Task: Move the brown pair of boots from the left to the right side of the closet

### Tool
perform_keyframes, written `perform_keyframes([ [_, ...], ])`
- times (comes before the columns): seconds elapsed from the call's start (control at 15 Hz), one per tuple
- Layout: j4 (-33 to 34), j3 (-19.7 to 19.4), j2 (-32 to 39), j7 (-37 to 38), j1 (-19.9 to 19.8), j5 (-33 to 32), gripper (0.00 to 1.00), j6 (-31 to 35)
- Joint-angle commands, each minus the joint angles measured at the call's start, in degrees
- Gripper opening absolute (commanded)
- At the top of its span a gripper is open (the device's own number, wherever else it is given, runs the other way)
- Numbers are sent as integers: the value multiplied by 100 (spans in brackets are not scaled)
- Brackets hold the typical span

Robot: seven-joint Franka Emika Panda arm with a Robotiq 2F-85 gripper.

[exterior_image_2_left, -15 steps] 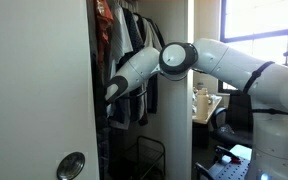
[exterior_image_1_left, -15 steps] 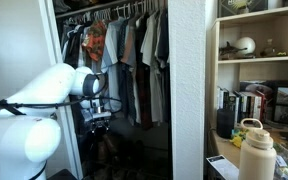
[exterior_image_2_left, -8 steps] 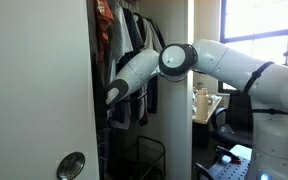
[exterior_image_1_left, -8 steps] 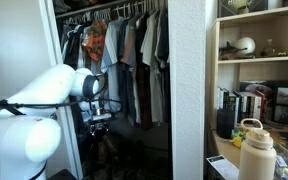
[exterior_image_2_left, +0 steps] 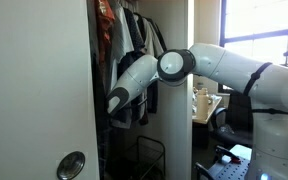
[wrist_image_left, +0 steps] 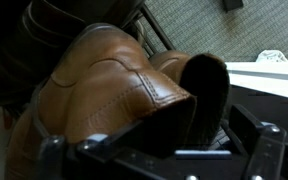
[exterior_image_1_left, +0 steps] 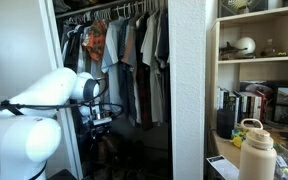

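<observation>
In the wrist view a brown leather boot [wrist_image_left: 94, 90] fills the frame, very close, its dark opening [wrist_image_left: 206, 90] facing the camera. A second boot of the pair shows just behind it. My gripper [wrist_image_left: 162, 148] is open, its two fingers wide apart on either side of the boot's top edge, not closed on it. In an exterior view the gripper [exterior_image_1_left: 101, 127] hangs low at the left side of the closet, under the hanging clothes. In the exterior view from the closet's side the arm [exterior_image_2_left: 124, 95] reaches in and the gripper is hidden behind the white door.
Shirts and jackets [exterior_image_1_left: 134, 55] hang on a rail above. A white wall column [exterior_image_1_left: 189, 90] borders the closet on the right, with shelves [exterior_image_1_left: 259, 60] beyond it. A black wire rack [exterior_image_2_left: 149, 160] stands on the closet floor. A white ledge [wrist_image_left: 274, 72] lies behind the boot.
The arm has lowered slightly into the closet, bringing the gripper down toward the boot. The fingers stay open.
</observation>
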Motion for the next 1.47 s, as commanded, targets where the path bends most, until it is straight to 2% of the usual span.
perform_keyframes([
  [0.0,557,-51,345,305,313,-23,100,194],
  [0.27,901,-140,503,240,445,-80,100,196],
  [0.47,904,-264,550,265,428,-109,100,227],
  [0.6,829,-263,463,337,325,-73,100,232],
  [0.8,940,-124,400,429,173,326,100,-46],
  [1.4,869,-122,209,882,-147,563,100,-109],
])
